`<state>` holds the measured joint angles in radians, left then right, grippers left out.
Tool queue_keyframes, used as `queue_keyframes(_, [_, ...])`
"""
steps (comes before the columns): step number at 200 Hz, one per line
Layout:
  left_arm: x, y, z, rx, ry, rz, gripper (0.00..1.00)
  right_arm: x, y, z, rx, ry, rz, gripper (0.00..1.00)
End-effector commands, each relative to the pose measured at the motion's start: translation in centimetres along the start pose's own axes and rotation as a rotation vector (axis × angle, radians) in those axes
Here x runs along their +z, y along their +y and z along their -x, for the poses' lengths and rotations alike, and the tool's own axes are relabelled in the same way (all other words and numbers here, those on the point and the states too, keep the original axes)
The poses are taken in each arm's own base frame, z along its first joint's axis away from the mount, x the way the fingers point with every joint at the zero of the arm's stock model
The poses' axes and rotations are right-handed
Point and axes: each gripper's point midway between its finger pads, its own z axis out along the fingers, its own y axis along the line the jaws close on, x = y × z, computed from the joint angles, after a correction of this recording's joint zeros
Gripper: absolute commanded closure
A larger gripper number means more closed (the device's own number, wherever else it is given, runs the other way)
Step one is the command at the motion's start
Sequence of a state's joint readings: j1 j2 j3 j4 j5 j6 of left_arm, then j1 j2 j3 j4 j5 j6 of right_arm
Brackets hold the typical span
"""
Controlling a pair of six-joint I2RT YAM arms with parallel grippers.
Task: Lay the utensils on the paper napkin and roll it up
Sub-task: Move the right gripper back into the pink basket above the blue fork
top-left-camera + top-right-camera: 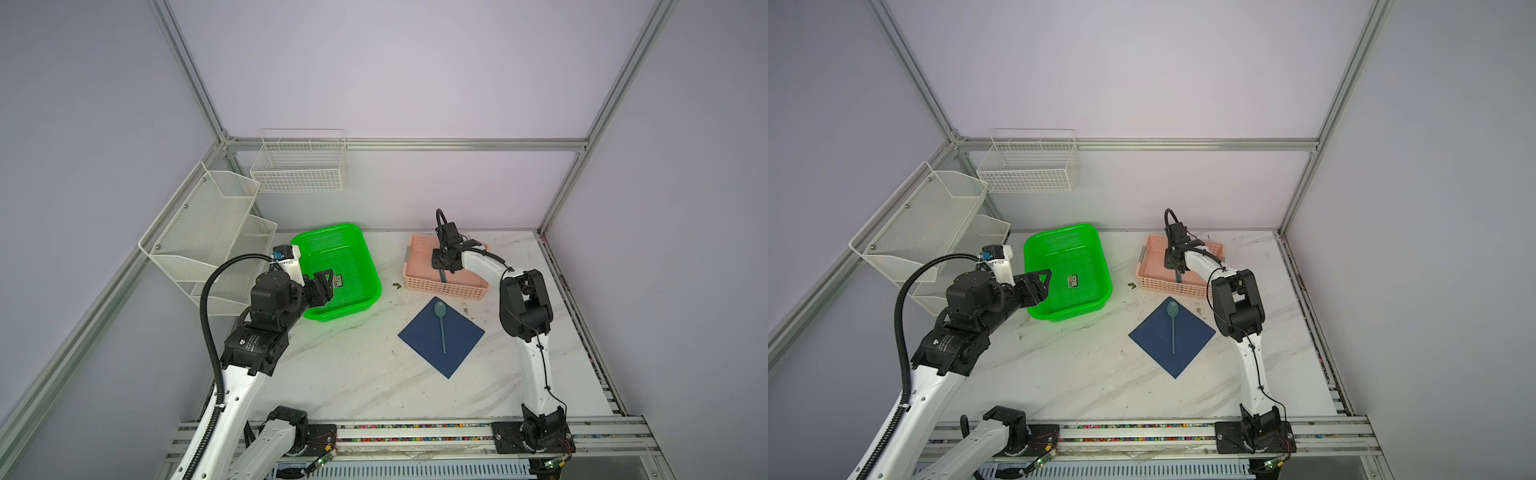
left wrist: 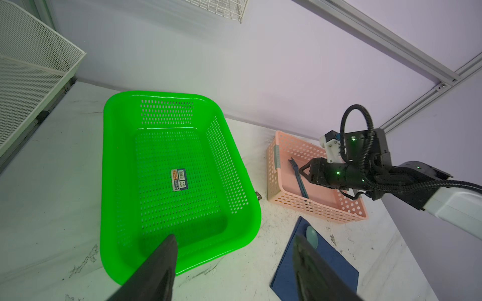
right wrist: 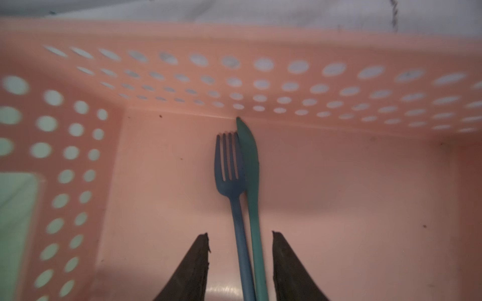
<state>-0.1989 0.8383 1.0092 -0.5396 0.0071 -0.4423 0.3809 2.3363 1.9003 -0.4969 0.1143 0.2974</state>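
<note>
The navy paper napkin [image 1: 457, 345] [image 1: 1158, 345] [image 2: 289, 271] lies flat as a diamond on the marble table. A pale teal spoon [image 1: 441, 328] [image 1: 1173, 328] [image 2: 312, 234] rests on it, bowl toward the back. A blue fork [image 3: 229, 166] [image 2: 297, 174] and a teal knife [image 3: 251, 166] lie side by side in the pink basket [image 1: 457, 291] [image 1: 1158, 286] [image 3: 260, 78]. My right gripper [image 3: 240, 234] [image 1: 444, 272] is down in that basket, open, with both handles between its fingers and untouched. My left gripper [image 2: 234, 239] [image 1: 324, 286] [image 1: 1042, 282] hangs open and empty over the green basket's near left edge.
The green basket [image 1: 353, 237] [image 1: 1067, 232] [image 2: 167, 114] holds only a small printed card [image 1: 338, 282] [image 2: 179, 179]. White wire racks [image 1: 208, 232] [image 1: 299, 166] hang on the left and back walls. An aluminium rail [image 1: 415, 432] runs along the table's front.
</note>
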Motion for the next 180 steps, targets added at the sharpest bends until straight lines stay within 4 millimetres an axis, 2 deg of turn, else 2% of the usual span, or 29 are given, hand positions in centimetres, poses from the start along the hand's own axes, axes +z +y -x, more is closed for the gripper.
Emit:
queue_keyframes(1, [0.4,0.3,-0.8,0.017,0.004,0.002,0.31,-0.9,-0.1,1.0,-0.023,0.000,-0.011,0.65])
queue_keyframes(51, [1.1,0.4,-1.1,0.023,0.022,0.007,0.31,0.1,-0.9,1.3,-0.033,0.002,-0.048,0.69])
queue_keyframes(125, [1.5,0.4,-1.1,0.027,0.027,0.011,0.31,0.4,-2.4,2.0,-0.018,-0.007,-0.079,0.75])
queue_keyframes(180, [1.6,0.5,-1.0,0.026,0.026,0.016,0.31,1.4,-2.0,0.4,-0.042,0.048,-0.046,0.74])
